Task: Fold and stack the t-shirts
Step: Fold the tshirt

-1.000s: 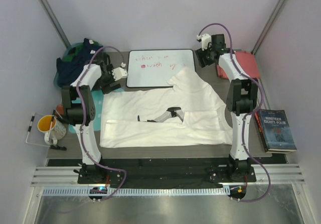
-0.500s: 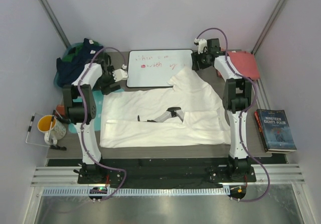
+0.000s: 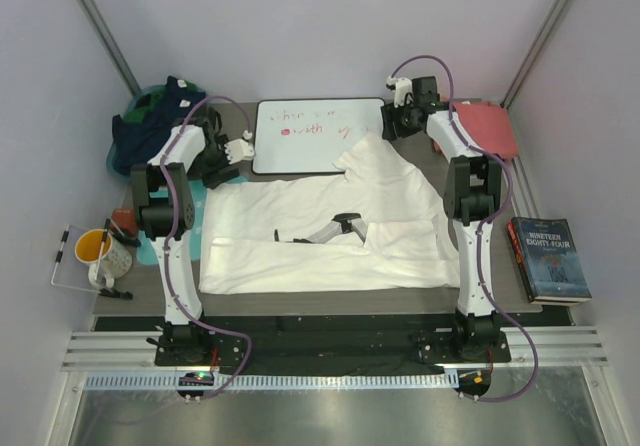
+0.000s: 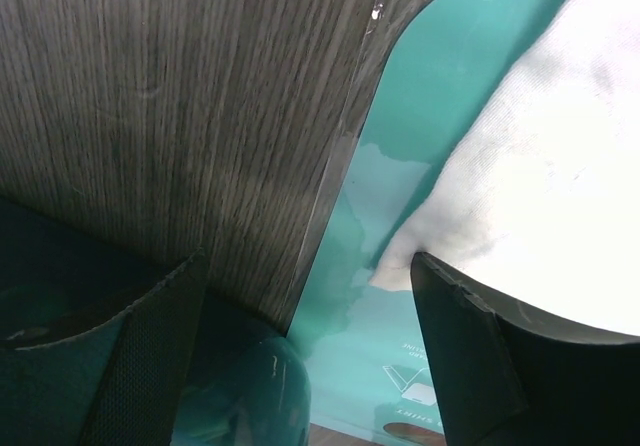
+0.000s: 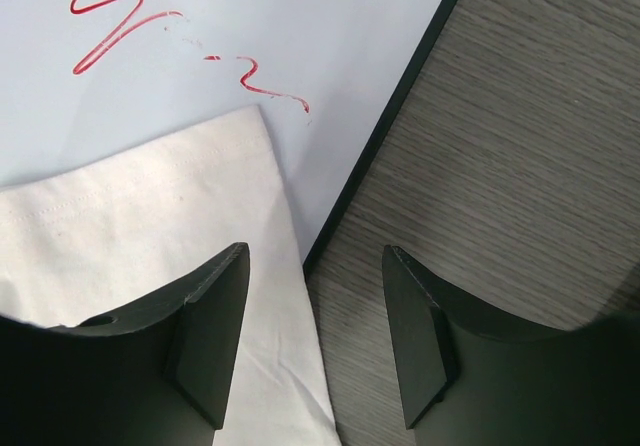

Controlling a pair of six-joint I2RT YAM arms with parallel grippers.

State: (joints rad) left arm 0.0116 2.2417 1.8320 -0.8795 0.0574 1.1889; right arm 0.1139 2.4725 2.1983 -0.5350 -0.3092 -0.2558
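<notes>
Now that the right gripper (image 5: 315,351) has swung inward, it and the left gripper (image 4: 310,351) hover wide-fingered over far corners of the large cream-white cloth t-shirt (image 3: 300,256) spread across the grey wood-grain table (image 5: 520,166), so a grasp looks imminent.

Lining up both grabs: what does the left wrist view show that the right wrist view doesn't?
Left wrist only: the teal board under a corner of the cream-white t-shirt. Right wrist only: the red-scribbled whiteboard, the shirt's edge lying over it. Both: that shirt, the wood-grain table, and an open, empty claw: left claw, right claw.
</notes>
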